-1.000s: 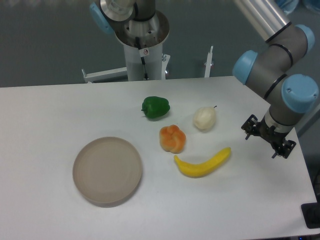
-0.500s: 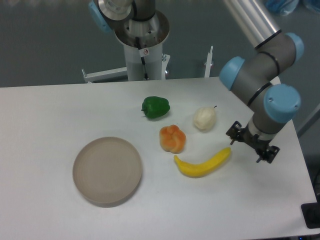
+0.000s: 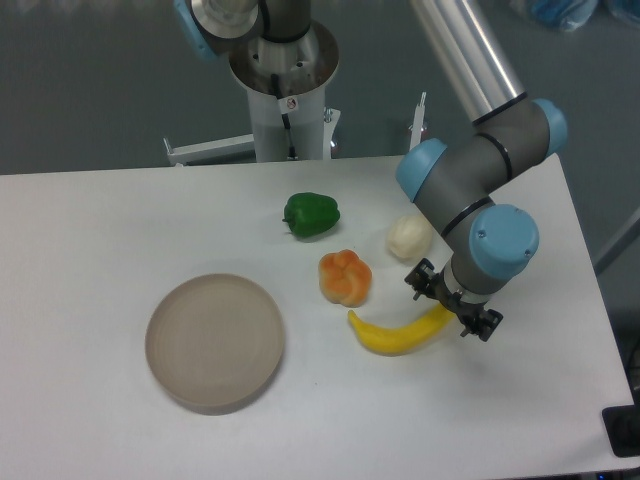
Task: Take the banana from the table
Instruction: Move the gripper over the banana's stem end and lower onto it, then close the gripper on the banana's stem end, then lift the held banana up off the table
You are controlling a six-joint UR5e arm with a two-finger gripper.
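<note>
The yellow banana lies on the white table right of centre, curved, its right end hidden under the arm's wrist. My gripper hangs over that right end of the banana. Its dark fingers show from above, spread apart; it is open. The banana still rests on the table.
An orange pepper sits just up-left of the banana. A whitish pear lies behind the gripper, partly covered by the arm. A green pepper is further back. A round beige plate is at the left.
The arm has swung left from near the table's right edge. The gripper has moved from well right of the banana to directly over its right end. The objects have not moved.
</note>
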